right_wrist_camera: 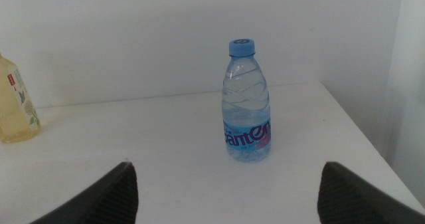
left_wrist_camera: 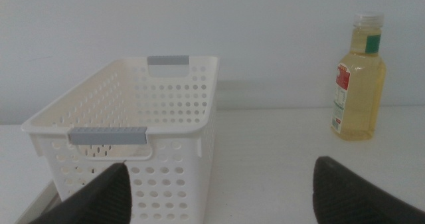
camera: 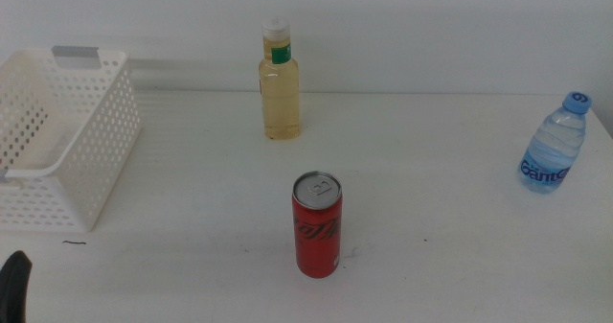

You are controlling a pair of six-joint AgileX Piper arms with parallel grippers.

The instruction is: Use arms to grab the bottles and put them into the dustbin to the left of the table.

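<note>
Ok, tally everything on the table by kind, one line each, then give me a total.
Bottles: 2, the yellow-liquid bottle and the blue-capped water bottle
Cans: 1, the red soda can
Baskets: 1, the white perforated basket
Total: 4

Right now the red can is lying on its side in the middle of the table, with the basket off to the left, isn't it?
Not quite. The can stands upright, its silver top facing up, as the middle view shows. The basket is indeed to its left.
</note>
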